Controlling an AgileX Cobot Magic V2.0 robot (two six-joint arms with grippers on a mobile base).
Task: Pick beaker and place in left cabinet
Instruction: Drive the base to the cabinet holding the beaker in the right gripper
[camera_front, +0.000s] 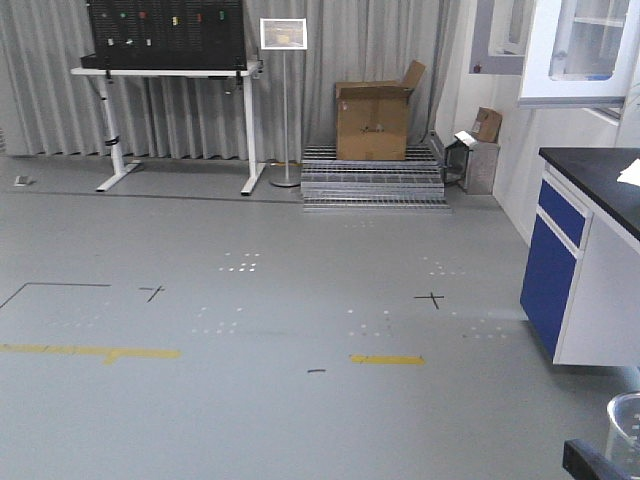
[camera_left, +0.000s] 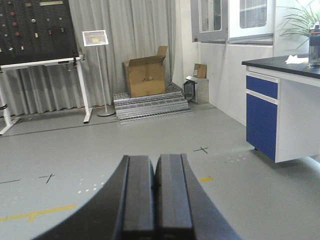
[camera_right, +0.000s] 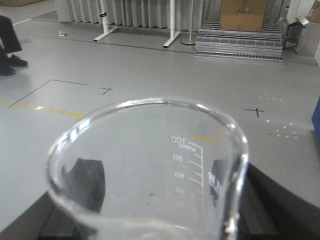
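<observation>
- The right gripper (camera_right: 152, 187) is clamping the beaker (camera_right: 190, 165), and its dark fingers (camera_right: 90, 182) are showing through the glass on either side of the wall.
- The beaker is standing upright in that grip, mouth up and empty, with its white graduation marks facing away from the wrist camera.
- In the front view the beaker (camera_front: 626, 428) is hanging at the lower right corner above the grey floor (camera_front: 300, 330), with a dark part of the arm just beside its base.
- The left gripper (camera_left: 155, 200) is holding nothing. Its two dark pads are lying flat against each other with no gap, pointing out over the floor.
- A blue-drawered bench (camera_front: 590, 260) with a black top is standing at the right, and a glass-paned cabinet (camera_front: 580, 50) is hanging above it.
- Farther back, a cardboard box (camera_front: 372, 122) is resting on metal grating steps (camera_front: 372, 185).
- Beside the steps, a sign stand (camera_front: 284, 100) and a white table (camera_front: 170, 72) carrying a black panel are standing against the grey curtain.
</observation>
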